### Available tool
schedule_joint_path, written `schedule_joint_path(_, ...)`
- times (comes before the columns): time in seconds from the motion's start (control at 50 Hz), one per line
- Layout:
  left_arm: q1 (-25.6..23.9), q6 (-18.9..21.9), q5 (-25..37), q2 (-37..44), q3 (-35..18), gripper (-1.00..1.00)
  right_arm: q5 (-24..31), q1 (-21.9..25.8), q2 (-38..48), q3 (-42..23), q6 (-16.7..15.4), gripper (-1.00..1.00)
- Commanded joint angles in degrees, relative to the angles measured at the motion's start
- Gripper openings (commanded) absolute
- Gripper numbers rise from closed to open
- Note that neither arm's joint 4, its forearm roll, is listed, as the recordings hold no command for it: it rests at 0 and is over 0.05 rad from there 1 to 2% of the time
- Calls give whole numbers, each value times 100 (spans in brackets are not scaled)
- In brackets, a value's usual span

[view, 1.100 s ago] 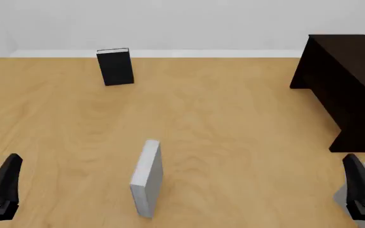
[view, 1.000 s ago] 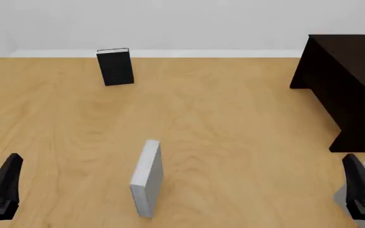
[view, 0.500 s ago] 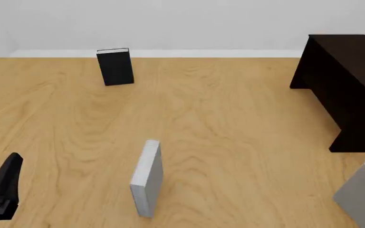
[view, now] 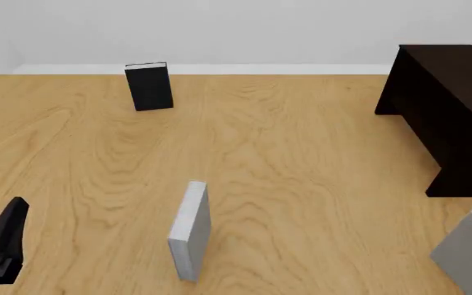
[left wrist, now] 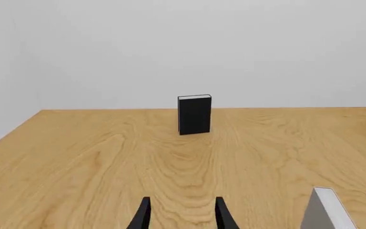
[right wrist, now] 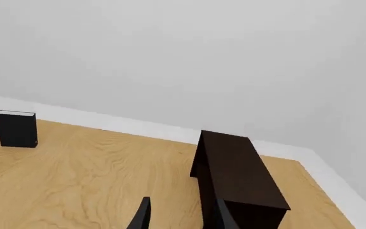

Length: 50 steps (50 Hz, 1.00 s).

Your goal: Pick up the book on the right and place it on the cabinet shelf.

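Left wrist view: the left gripper (left wrist: 179, 214) has its fingers apart over bare wood grain, aimed at the black book (left wrist: 194, 114) standing far off; the silver-grey book (left wrist: 326, 210) stands beside it.

Front view: the book (view: 469, 254), matte mid-grey with a white page edge, leans at the near right corner, just before the cabinet (view: 449, 110) (its shelf is hidden here).

Right wrist view: the right gripper (right wrist: 179, 217), fingers parted, faces the cabinet; being on the book's side, it is likely nearer.
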Motion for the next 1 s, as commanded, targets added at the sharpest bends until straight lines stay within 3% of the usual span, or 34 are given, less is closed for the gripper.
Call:
schedule_joint_path(0.02,-7,-9,33,-10,-4,100,830,19,565,-940,-417,100)
schedule_joint_path(0.1,-8,-20,29,10,-23,100,1154,16,833,-1154,-437,100)
schedule_joint_path(0.16,-11,-13,52,-9,-33,100,1371,32,1014,-1393,-212,100)
schedule_joint_path(0.2,-3,-22,60,-15,-37,100,1457,57,1075,-1476,-283,100)
schedule_joint_path(0.24,-10,-13,71,-18,-36,100,1620,96,1195,-1638,-154,100)
schedule_joint_path(0.38,-12,-1,52,7,-46,100,2171,159,1446,-1903,-169,100)
schedule_joint_path(0.46,-19,1,61,6,-46,100,2411,165,1517,-1946,-385,100)
schedule_joint_path(0.5,-29,0,52,14,-43,100,2487,110,1585,-2095,-315,100)
schedule_joint_path(0.52,-29,-3,49,20,-42,100,2541,123,1605,-2058,-441,100)
schedule_joint_path(0.82,-36,0,91,-14,-55,100,3190,231,2123,-2438,-705,100)
schedule_joint_path(0.94,-35,-7,107,-21,-65,100,3401,225,2309,-2407,-1014,100)
schedule_joint_path(1.0,-15,-18,109,-25,-80,100,3462,245,2372,-2457,-988,100)
